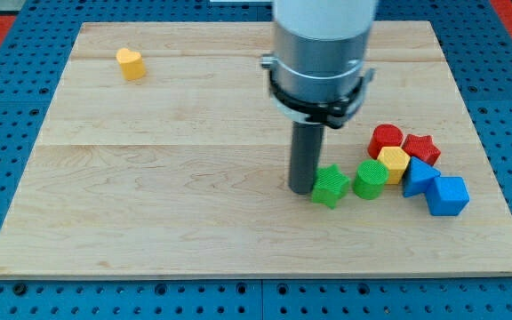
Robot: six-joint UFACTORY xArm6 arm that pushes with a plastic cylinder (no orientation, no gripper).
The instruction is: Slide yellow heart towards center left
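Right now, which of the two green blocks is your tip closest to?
The green star: my tip sits right against its left side. The green cylinder lies beyond the star, toward the view's right.

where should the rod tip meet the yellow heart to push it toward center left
Set my tip against the top-facing side of the yellow heart, slightly toward the view's right, and push down the view. The heart sits alone near the board's top-left corner, so center left lies below it. My tip is now far off, beside the green star.
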